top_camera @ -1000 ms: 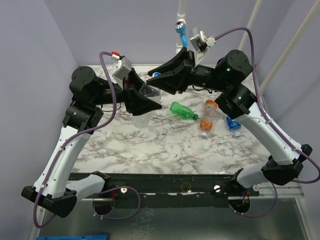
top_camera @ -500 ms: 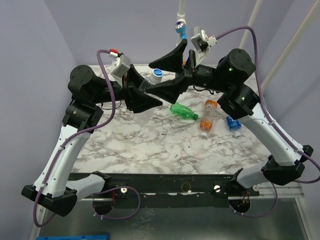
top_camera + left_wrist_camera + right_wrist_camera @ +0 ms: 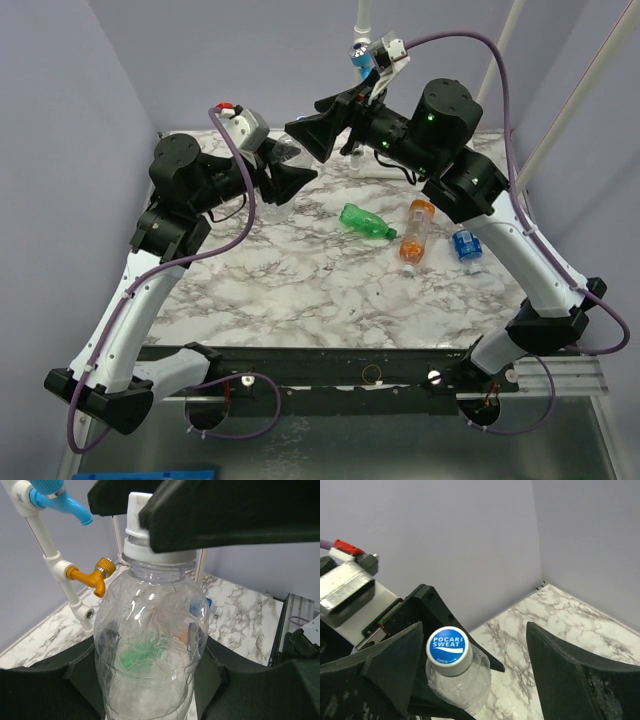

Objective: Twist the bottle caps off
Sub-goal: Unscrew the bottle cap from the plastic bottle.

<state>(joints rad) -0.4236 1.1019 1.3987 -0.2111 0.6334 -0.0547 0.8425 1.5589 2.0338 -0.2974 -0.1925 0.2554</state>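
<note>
Left gripper (image 3: 150,677) – closed on the lower body of the clear bottle (image 3: 150,630), one black finger on each side of it. The bottle is held off the marble table (image 3: 330,300), over its rear left part, neck pointing towards the right arm.

Cap (image 3: 448,645) – white, still on the neck, its blue top printed "POCARI SWEAT".

Right gripper (image 3: 474,630) – jaws wide apart, holding nothing. In the right wrist view the cap lies between the two fingers (image 3: 395,665), just beside the one on the left of that view and well apart from the other. Whether that finger touches the cap I cannot tell. In the left wrist view a black finger of the right gripper crosses in front of the cap's upper part.

Other bottles lie on their sides on the right half of the table: green bottle (image 3: 365,222), orange bottle (image 3: 416,230) near it, blue-labelled bottle (image 3: 466,245) furthest right. Their caps are too small to judge.

Behind the held bottle: a white pipe (image 3: 57,570) with a blue tap fitting (image 3: 60,495) and an orange tap fitting (image 3: 92,575).
</note>
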